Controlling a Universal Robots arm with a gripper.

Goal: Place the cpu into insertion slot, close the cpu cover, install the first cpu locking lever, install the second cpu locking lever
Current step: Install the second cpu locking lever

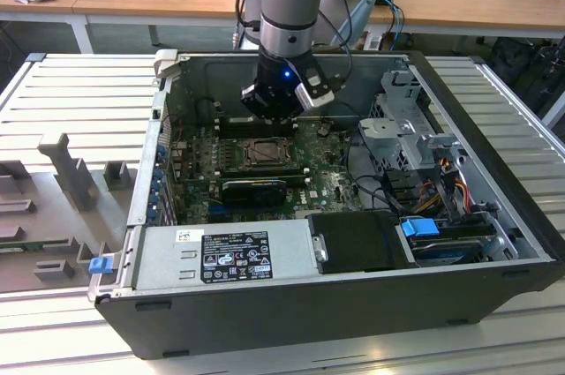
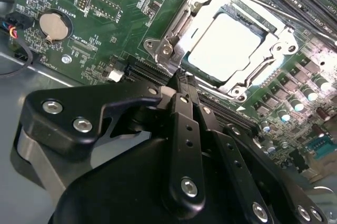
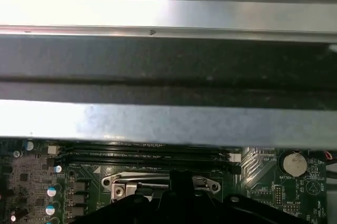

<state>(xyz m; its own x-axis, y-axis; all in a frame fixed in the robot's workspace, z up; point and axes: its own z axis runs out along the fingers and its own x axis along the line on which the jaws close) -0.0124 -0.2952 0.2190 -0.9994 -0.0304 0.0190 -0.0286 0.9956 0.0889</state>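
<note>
In the second wrist view the cpu lies flat in the insertion slot, its pale metal top showing through the window of the cpu cover. The cover rests down over it. A bright metal lever runs along the socket side nearest my gripper. The two thin black fingers are pressed together with nothing between them, tips just off that socket edge. In the exterior view the gripper hangs over the far edge of the insertion slot. The first wrist view has the gripper at the socket frame.
The motherboard sits inside an open black computer case. Memory slots run beside the socket, under the case wall. A power supply, drive cage and cables crowd the case. A coin battery lies nearby.
</note>
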